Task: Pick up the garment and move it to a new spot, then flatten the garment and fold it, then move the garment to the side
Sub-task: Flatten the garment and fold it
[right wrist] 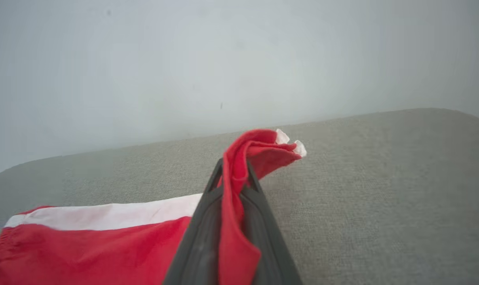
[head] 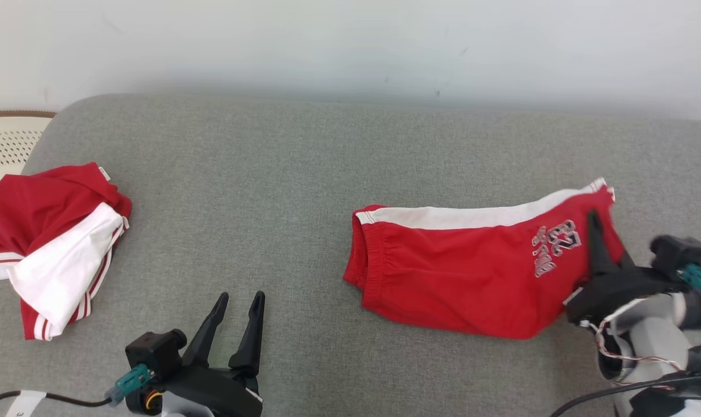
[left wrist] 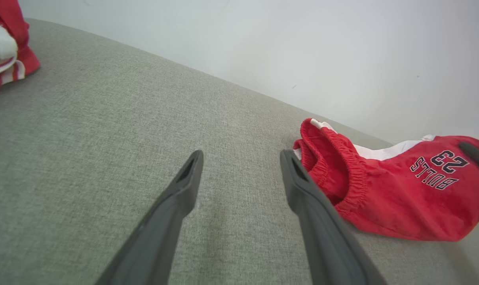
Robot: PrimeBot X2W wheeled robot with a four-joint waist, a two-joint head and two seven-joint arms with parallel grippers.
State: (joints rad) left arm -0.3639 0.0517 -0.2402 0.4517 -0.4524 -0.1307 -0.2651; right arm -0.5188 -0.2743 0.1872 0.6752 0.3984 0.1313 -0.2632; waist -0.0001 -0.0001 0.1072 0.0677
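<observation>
The right gripper (right wrist: 234, 166) is clamped tight on the leg-hem end of the red shorts (right wrist: 85, 253). A fold of red cloth is squeezed between its two dark fingers, and the hem corner with its white trim stands up above their tips, raised off the surface. In the head view this gripper (head: 594, 223) sits at the right end of the shorts (head: 460, 272), just beside the printed lettering.

From that pinch the shorts lie leftward across the grey cushioned surface (head: 269, 174). A white side stripe runs along their far edge and the gathered waistband is their left edge.

The left gripper (head: 241, 298) hangs low at the near edge of the head view, fingers spread apart and holding nothing. In its wrist view the gripper (left wrist: 241, 158) is over bare grey fabric, its right finger just beside the waistband opening of the shorts (left wrist: 402, 202); whether they touch cannot be told.

Bare surface lies between the shorts and a second red-and-white garment (head: 49, 243) bunched near the rounded left corner, and more lies behind the shorts up to the white wall (head: 350, 46). To the right of the pinched hem the surface also runs bare to its curved edge. A pale perforated basket (head: 6, 145) sits beyond the left corner.
</observation>
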